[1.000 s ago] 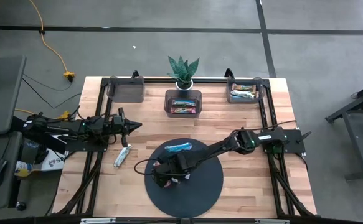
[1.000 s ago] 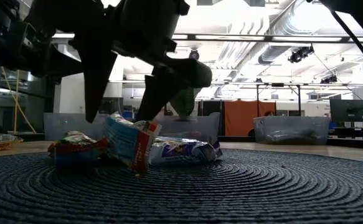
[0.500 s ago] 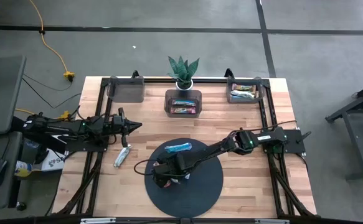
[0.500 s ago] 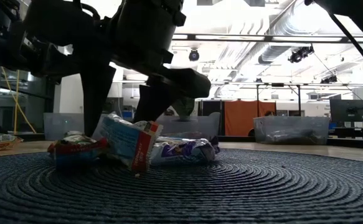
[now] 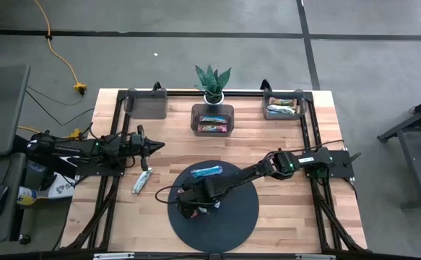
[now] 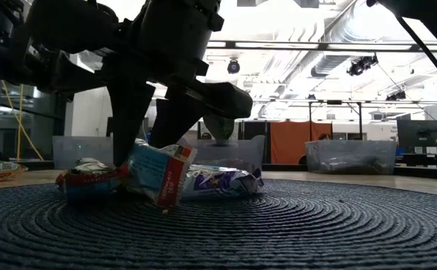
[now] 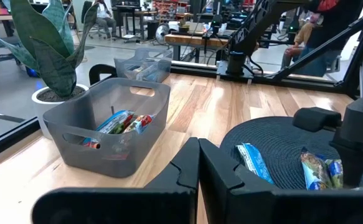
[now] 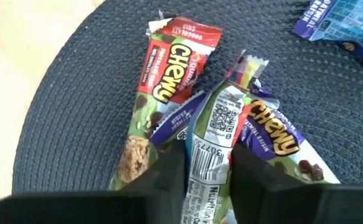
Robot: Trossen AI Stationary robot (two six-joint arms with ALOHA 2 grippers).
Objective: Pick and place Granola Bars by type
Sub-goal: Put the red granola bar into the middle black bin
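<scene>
Pick step: my right gripper point(image 8: 207, 171) clamps an upturned granola bar point(image 8: 210, 140) mid-mat point(image 5: 242, 217); next I lift toward the bins at the worktop's far edge; left gripper point(image 7: 198, 163) together, parked

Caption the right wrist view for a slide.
Right gripper closing on an upturned granola bar lying beside a red Chewy bar on the round dark mat.

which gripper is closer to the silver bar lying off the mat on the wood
Left. The left gripper hangs shut just beyond the silver bar, over the wood. The right gripper is down on the round mat, its jaws around a bar in the pile there.
</scene>
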